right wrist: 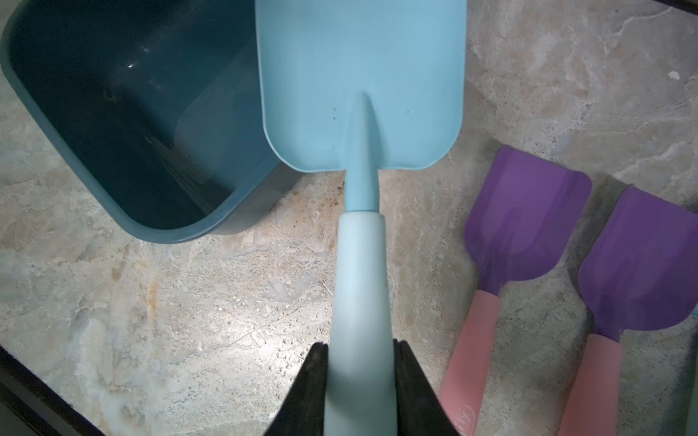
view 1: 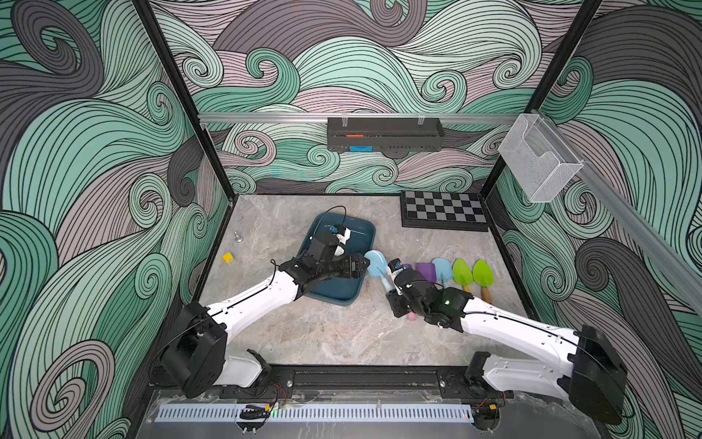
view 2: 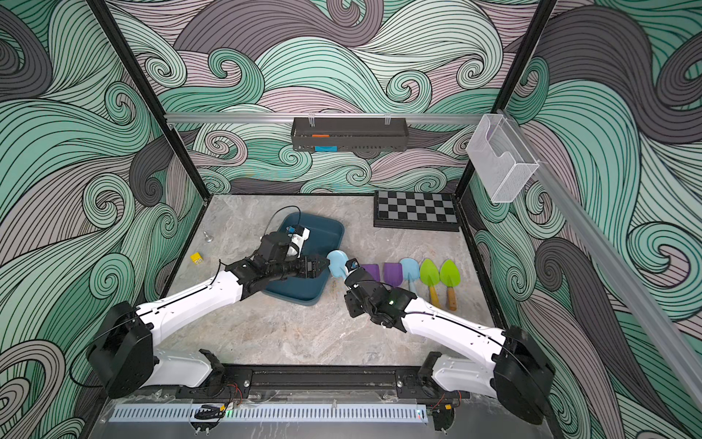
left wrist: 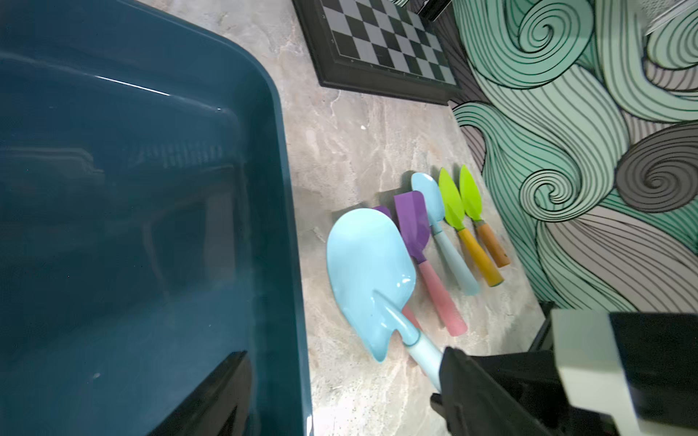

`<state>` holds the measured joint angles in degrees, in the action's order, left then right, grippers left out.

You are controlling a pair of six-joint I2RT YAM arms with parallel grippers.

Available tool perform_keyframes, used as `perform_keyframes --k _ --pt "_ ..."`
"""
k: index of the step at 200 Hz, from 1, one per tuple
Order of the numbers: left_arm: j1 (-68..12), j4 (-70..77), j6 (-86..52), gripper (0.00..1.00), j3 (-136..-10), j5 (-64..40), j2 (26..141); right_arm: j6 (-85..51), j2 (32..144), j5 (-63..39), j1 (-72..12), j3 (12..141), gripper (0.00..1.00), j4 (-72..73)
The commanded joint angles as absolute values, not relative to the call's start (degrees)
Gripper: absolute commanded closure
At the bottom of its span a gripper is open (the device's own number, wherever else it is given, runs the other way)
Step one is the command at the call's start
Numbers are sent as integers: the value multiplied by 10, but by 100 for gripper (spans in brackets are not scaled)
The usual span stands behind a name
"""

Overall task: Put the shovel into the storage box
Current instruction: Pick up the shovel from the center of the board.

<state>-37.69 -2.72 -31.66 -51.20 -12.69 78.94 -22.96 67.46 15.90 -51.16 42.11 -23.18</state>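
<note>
Shovel (view 1: 375,262) is up and nearly home! In both top views its pale blue blade hangs just beside the rim of the storage box (view 1: 361,230), carried by the right gripper (view 1: 391,283). The right arm reaches low across the table, wrist bent toward the box. This looks like the carry step, with the drop not yet made. The left gripper (view 1: 358,263) lies flat across the box, its tip just beside the blade.

In the left wrist view, one of its fingers (left wrist: 223,392) shows over the box floor. The jaws are spread and pinch nothing, and the blade sits outside the rim.

In the right wrist view, the jaws pinch the handle and the blade overlaps the box's corner. Two purple shovels (right wrist: 528,211) lie on the table (right wrist: 189,302) alongside.

Next the blade probably needs to swing further over the rim, clear of the left arm, before the release.
</note>
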Motion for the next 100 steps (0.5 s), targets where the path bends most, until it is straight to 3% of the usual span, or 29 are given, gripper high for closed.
perform_keyframes --k 1,54,100 --pt "-376 4 -345 19 -518 -154 811 -218 678 174 -523 447 100 -234" --pt "-374 65 -381 29 -504 -152 841 -220 684 181 -545 477 100 -227" --pt "-374 112 -406 65 -482 -141 819 -231 693 181 -548 479 100 -212"
